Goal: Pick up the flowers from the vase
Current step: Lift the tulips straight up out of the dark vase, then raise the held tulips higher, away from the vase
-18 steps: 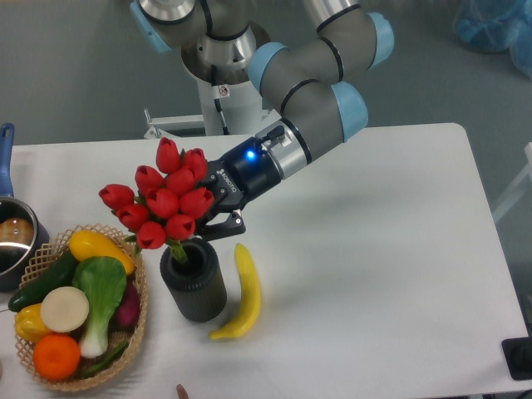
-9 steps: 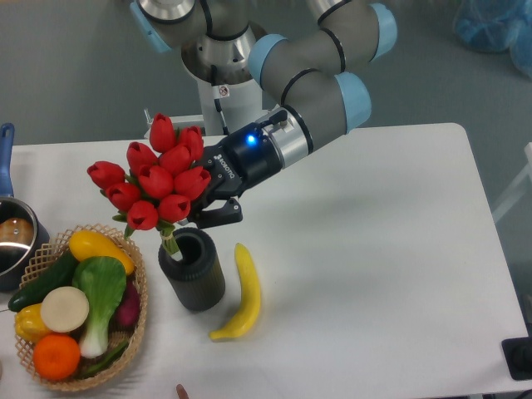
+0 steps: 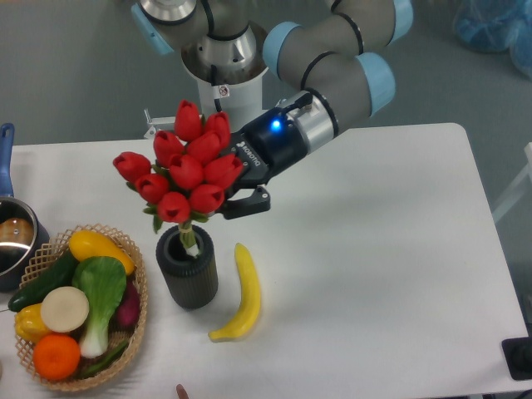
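The flowers point(image 3: 184, 173), a tight bunch of red tulip buds with green leaves, are held up by my gripper point(image 3: 226, 204), which is shut on the bunch from its right side. The pale bound stems point(image 3: 190, 238) hang down and their lower end still sits in the mouth of the vase point(image 3: 188, 269). The vase is a short dark cylinder standing upright on the white table, just below the bunch. The bunch hides the gripper's fingertips.
A yellow banana point(image 3: 242, 293) lies just right of the vase. A wicker basket point(image 3: 140, 324) of vegetables and fruit sits to the left. A metal pot point(image 3: 13, 241) with a blue handle is at the left edge. The robot base point(image 3: 223, 79) stands behind.
The bunch has risen and shifted right with the gripper. Its stems have come most of the way out of the vase, which has moved slightly left.
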Available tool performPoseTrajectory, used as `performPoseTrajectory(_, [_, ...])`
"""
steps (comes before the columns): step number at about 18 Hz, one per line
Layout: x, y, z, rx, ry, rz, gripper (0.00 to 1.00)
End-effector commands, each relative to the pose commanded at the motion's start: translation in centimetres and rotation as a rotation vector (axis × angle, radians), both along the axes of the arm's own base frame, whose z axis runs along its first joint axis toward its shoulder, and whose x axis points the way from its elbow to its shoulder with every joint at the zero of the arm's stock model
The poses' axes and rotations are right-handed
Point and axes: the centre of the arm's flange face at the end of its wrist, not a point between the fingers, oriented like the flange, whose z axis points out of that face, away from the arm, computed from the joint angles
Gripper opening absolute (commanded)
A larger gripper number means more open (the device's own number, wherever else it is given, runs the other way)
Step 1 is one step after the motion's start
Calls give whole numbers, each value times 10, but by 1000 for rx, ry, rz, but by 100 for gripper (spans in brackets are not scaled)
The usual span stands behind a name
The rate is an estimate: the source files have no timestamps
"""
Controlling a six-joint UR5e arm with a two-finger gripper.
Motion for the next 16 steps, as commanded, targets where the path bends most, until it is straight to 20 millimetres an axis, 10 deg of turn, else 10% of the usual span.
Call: performPoseTrajectory(16, [-40, -31, 7, 0, -10, 84, 45])
